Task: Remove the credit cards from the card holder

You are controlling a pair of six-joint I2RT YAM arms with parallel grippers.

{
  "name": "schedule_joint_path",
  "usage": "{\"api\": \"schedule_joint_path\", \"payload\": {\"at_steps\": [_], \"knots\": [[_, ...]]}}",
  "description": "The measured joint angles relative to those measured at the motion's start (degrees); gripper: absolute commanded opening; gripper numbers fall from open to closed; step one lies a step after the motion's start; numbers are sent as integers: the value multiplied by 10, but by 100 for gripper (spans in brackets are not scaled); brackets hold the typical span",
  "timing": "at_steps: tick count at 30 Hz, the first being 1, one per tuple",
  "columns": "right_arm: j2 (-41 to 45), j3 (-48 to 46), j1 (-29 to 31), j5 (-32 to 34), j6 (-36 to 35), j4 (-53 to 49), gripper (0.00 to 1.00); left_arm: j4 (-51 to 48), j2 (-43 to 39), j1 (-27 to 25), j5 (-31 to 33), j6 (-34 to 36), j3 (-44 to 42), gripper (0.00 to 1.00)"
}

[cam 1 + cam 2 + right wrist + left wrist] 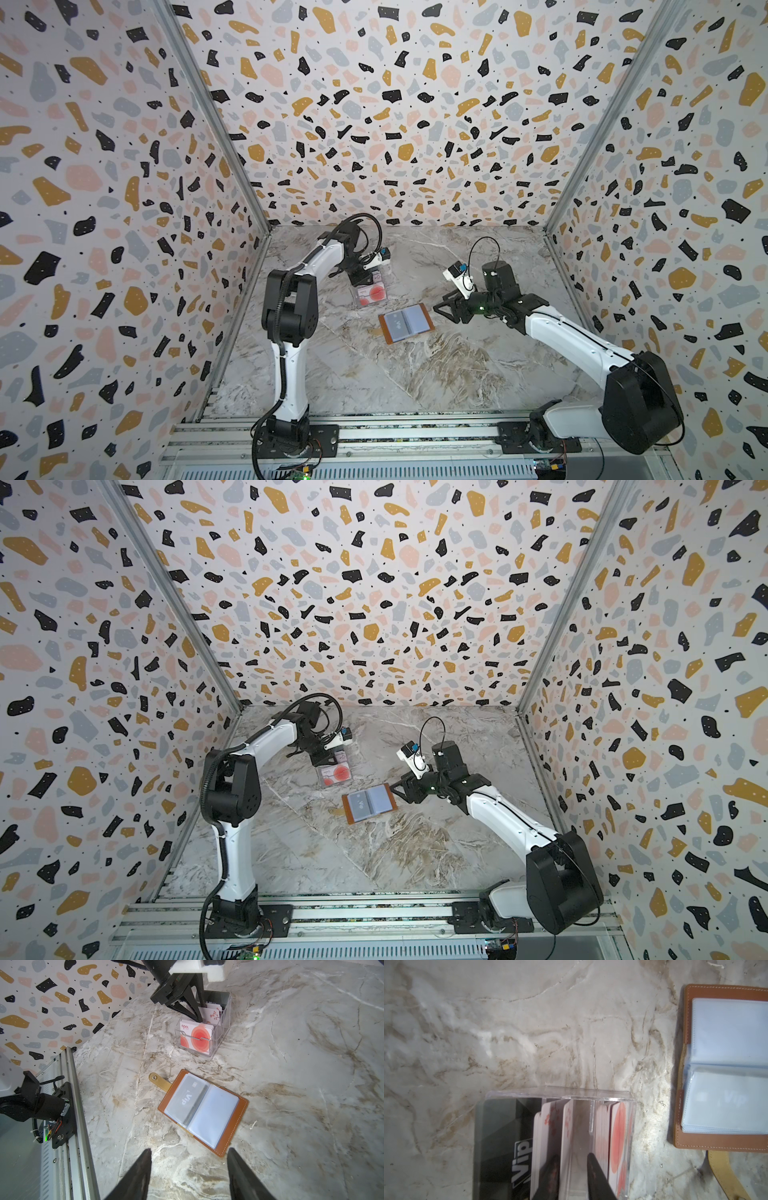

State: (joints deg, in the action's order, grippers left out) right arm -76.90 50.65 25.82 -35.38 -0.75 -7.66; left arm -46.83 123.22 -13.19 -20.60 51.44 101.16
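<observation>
The tan card holder (406, 323) (369, 803) (724, 1064) lies open on the marble, its strap out to one side. A grey Vip credit card (187, 1099) shows through one clear sleeve of the card holder (202, 1112). My left gripper (363, 279) (326, 760) (573, 1155) (200, 1012) reaches down into the clear case (556, 1095). Its jaws stand apart on either side of an upright white card (568, 1126). White cards with red circles (196, 1036) (617, 1136) and a dark Vip card (500, 1136) stand in that case. My right gripper (189, 1150) (438, 307) (397, 785) hovers open and empty just beside the holder.
The clear case (371, 291) (333, 772) (225, 1022) stands behind the holder, nearer the left arm. A metal rail (79, 1126) and the left arm's base run along the table's front edge. Patterned walls close in three sides.
</observation>
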Motion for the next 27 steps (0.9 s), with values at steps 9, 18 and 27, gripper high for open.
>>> {"api": "schedule_joint_path", "payload": {"at_steps": [9,18,27], "knots": [[0,-1,0,0,0,1,59,11,-39,-1,2,-23,0,30],[0,-5,14,63,3,3,62,44,-122,-1,28,-88,-12,36],[-61,4,127,188,24,11,65,185,-363,-50,33,-236,-316,32]]}}
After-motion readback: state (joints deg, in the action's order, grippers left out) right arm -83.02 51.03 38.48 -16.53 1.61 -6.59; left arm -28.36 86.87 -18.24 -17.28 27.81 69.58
